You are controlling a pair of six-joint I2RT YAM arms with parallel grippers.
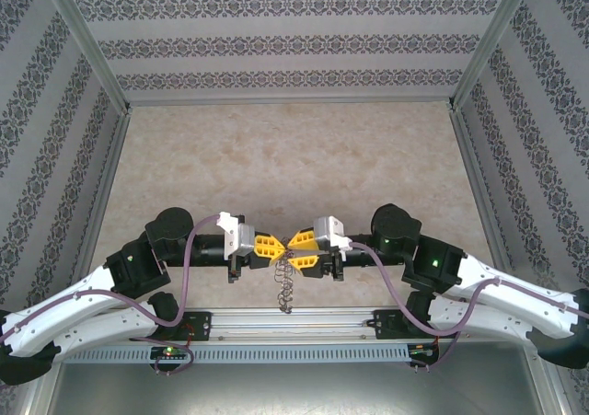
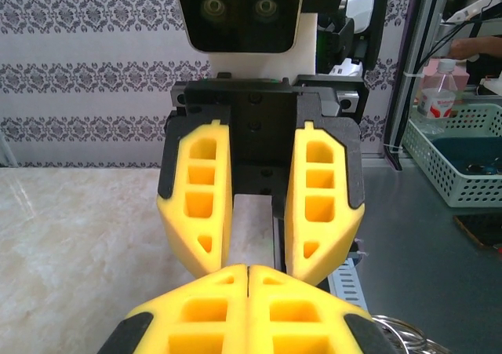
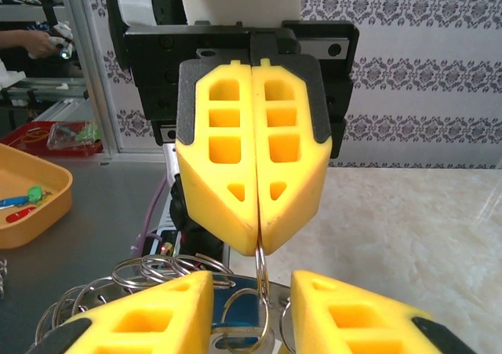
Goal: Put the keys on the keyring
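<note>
My two grippers meet tip to tip above the table's near edge. The left gripper (image 1: 276, 247) (image 2: 249, 269) (image 3: 259, 248) is shut on a thin wire loop (image 3: 260, 269) of the keyring (image 1: 285, 291). The keyring hangs below as a bunch of silver loops (image 3: 149, 275). The right gripper (image 1: 300, 247) (image 2: 260, 253) (image 3: 251, 287) faces the left one with its jaws apart, one on each side of that loop and not touching it. Behind the loop shows what looks like a blue-capped key (image 3: 240, 311). More loops (image 2: 401, 332) show beside my left fingers.
A marble tabletop (image 1: 294, 157) stretches ahead between patterned walls. A metal rail (image 1: 294, 328) runs along the near edge. Off the table are an orange tray (image 3: 35, 213) with small coloured pieces, a white basket (image 2: 463, 166) and a bottle (image 2: 439, 95).
</note>
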